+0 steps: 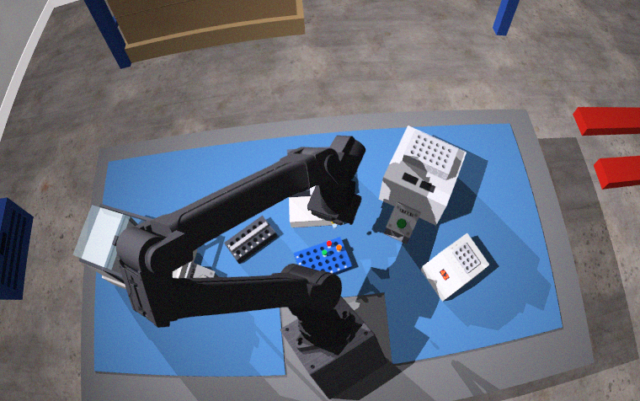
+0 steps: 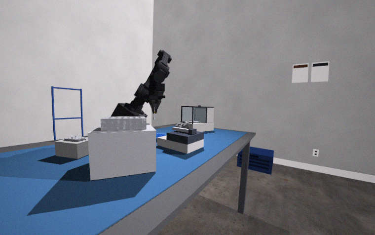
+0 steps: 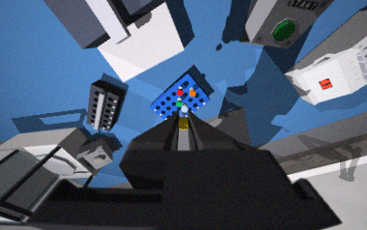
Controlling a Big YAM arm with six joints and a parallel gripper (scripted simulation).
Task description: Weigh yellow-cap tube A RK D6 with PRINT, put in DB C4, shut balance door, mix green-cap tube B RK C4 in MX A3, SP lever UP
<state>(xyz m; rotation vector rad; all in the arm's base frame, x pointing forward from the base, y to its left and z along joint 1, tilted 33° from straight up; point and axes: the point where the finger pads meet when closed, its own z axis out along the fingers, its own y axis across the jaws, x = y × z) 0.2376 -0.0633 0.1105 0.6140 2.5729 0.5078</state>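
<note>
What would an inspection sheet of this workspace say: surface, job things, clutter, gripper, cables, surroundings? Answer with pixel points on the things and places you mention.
Surface: blue bench mat (image 1: pixel 519 292) (image 2: pixel 221 135) on a grey table.
Job things: tube A's yellow cap (image 3: pixel 183 124) in the grip, above the rack; green-capped tube B (image 1: pixel 324 252) (image 3: pixel 179 103) in the blue rack (image 1: pixel 301 258) (image 3: pixel 155 105).
Clutter: nothing seen.
Gripper: the gripper (image 2: pixel 154 110) (image 3: pixel 183 115) is shut on tube A.
Cables: nothing seen.
Surroundings: blue crate (image 1: pixel 16 250) (image 2: pixel 260 160) on the floor; wall outlet (image 2: pixel 315 152).

Arm folded back at elbow; gripper (image 2: pixel 154 111) (image 3: pixel 183 115) pointing down, closed on yellow-capped tube.
</note>
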